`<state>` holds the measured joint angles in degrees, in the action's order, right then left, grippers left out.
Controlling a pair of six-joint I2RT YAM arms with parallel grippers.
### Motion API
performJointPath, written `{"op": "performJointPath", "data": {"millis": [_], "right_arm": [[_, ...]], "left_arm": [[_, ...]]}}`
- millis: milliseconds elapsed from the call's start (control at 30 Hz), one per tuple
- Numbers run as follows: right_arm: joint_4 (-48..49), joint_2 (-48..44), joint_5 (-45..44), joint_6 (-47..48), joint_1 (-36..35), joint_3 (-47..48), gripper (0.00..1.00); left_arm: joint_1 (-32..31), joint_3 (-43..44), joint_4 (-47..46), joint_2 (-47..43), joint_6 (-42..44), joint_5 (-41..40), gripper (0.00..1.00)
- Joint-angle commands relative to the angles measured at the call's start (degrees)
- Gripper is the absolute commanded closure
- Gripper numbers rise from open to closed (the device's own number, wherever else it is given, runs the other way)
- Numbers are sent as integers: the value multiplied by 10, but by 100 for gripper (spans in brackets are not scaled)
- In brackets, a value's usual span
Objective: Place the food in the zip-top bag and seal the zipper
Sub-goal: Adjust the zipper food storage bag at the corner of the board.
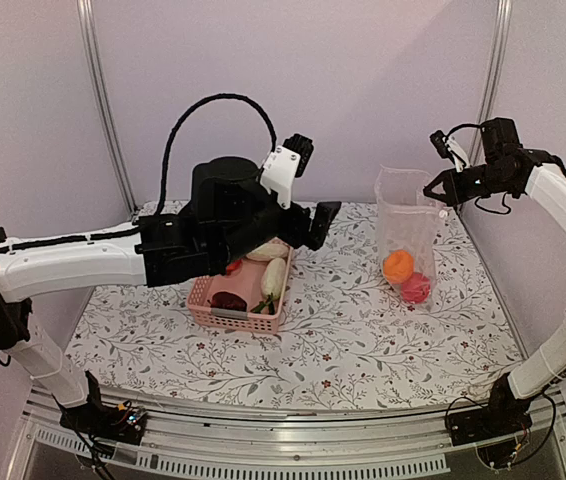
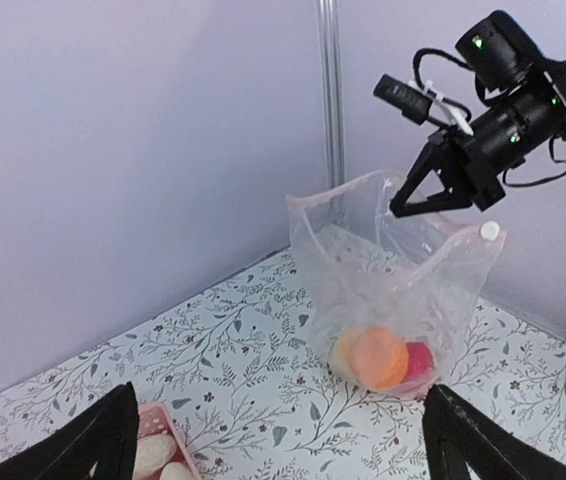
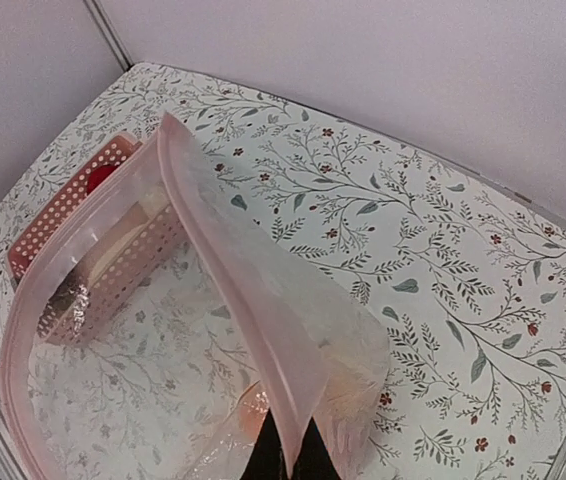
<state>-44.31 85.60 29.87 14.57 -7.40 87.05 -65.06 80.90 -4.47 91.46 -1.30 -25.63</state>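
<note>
Far left, the left arm reaches across from its base over the floral table (image 1: 363, 340). Below its forearm sits the pink basket (image 1: 225, 318), with food left inside: a dark maroon piece (image 1: 228, 300) at the near end, a long white radish (image 1: 275, 275) lying along the right side, a second white piece (image 1: 268, 248) behind it, and a sliver of red (image 1: 233, 266) peeking from under the arm.

Past the basket's far right corner hangs the left gripper (image 1: 319, 224). In the left wrist view its two fingers (image 2: 93, 450) stand wide apart at the bottom corners with nothing between them, and the lens looks straight at the bag.

Moving right, there is the zip-top bag (image 1: 408, 225), standing upright on the cloth well apart from the basket, with its mouth gaping upward. Down at the bottom sit an orange (image 1: 397, 265) and a red piece (image 1: 415, 287), touching each other. A pale yellowish shape just left of the orange could be the lemon, though the crinkled plastic blurs it too much to be sure.

Over to the right side, the right gripper (image 1: 435, 190) is up at the bag's top edge, pinched tight on the rim. Its wrist camera shows the jaws clamped together on the plastic, and the pale pink zipper (image 3: 218, 250) curving away from them in an open loop, unsealed.
</note>
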Motion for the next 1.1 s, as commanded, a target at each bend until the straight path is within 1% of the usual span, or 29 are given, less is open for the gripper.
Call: {"op": "performJointPath", "data": {"millis": [0, 100, 167, 233, 333, 433, 500, 633, 733, 900, 1067], "right_arm": [[15, 28, -48, -2, 48, 48, 100], [12, 47, -72, 1, 69, 83, 100], [11, 54, -113, 10, 87, 108, 100], [10, 57, -143, 24, 88, 124, 100], [15, 50, -152, 37, 88, 134, 100], [30, 47, -122, 28, 86, 119, 100], [50, 47, -101, 20, 79, 87, 100], [101, 43, -67, 16, 30, 3, 100], [122, 46, -20, 16, 5, -39, 100], [130, 47, 36, 21, -9, -77, 100], [149, 19, 66, 27, -9, -127, 100]], "left_arm": [[17, -107, 22, -25, -42, -56, 1], [30, -168, 37, -47, -84, -53, 1], [34, -199, 43, -56, -105, -55, 1], [36, -221, 73, -60, -121, -65, 1], [36, -246, 90, -68, -154, -71, 1], [37, -259, 99, -74, -176, -70, 1], [40, -252, 122, -73, -190, -71, 1], [53, -221, 183, -57, -216, -56, 2], [63, -189, 238, -36, -232, -43, 2], [89, -154, 311, -13, -240, -28, 2], [141, -150, 325, -11, -245, 2, 4]]}}
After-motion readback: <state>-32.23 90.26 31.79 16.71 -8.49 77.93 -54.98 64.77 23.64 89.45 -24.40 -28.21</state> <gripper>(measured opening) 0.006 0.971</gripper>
